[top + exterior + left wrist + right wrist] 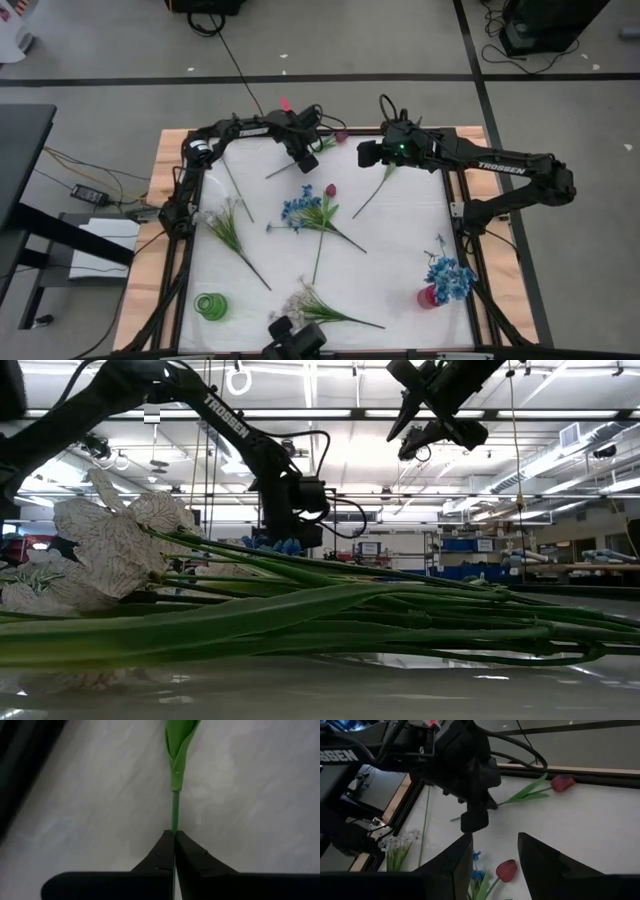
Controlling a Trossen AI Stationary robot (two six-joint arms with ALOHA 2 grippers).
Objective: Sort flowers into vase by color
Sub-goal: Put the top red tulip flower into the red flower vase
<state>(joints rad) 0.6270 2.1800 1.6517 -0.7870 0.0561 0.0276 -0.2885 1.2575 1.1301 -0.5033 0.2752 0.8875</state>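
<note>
My left gripper is low at the table's far middle, shut on a red tulip whose head lies near the far edge. My right gripper hovers open just to its right, raised high in the low view, with nothing between its fingers. A green stem lies under it, its blossom hidden by the arm. On the white cloth lie another red tulip, a blue cluster and white sprays. Blue flowers stand in a pink vase. My left gripper pinches the tulip's thin green stem between its two fingertips, below the leaves and short of the cut end. The fingers come from above, pointing down, across the stem. The head and leaves look to lie on the cloth.
A green vase stands at the near left. A bare stem lies left of centre. The wooden table rim and black frame rails border the cloth. In the low view, stems and a white spray fill the foreground.
</note>
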